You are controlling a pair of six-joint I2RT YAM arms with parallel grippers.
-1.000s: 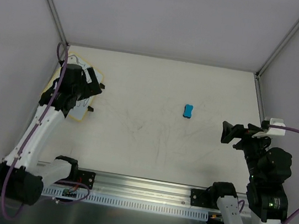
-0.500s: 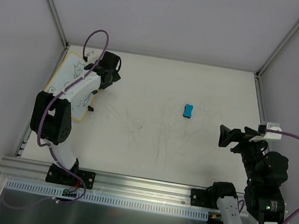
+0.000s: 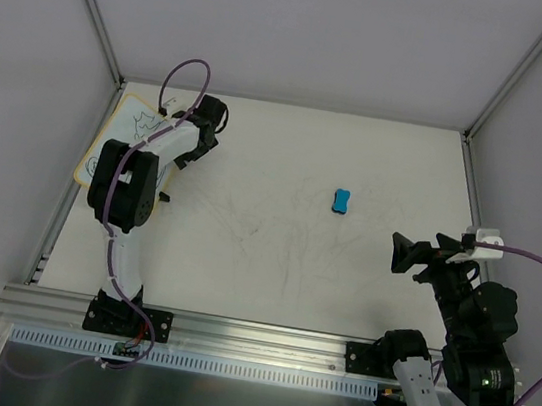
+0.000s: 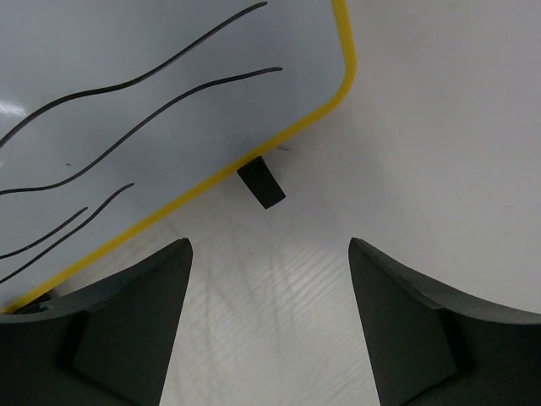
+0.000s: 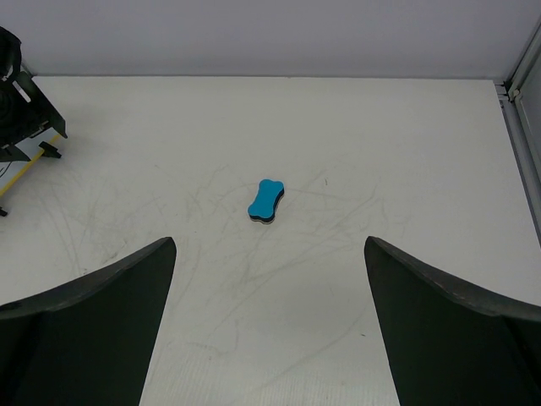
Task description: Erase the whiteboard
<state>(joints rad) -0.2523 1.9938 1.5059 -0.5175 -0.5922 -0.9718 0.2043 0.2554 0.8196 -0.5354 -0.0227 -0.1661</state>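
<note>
Two pincers: right pincer (image 3: 398,253) and left pincer (image 4: 269,244) both released, nothing between the jaws.
Right pincer: nearest, right side, aimed at blue eraser (image 3: 341,202).
Blue eraser: alone, mid-tabletop (image 3: 358,155).
Left pincer: far left, over whiteboard's (image 3: 136,123) tabbed edge.
Whiteboard: flat in far-left corner, scribbled.

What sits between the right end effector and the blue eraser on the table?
Nothing. In the right wrist view, the tabletop between the open right end effector and the blue eraser is bare apart from faint scuff marks.
</note>
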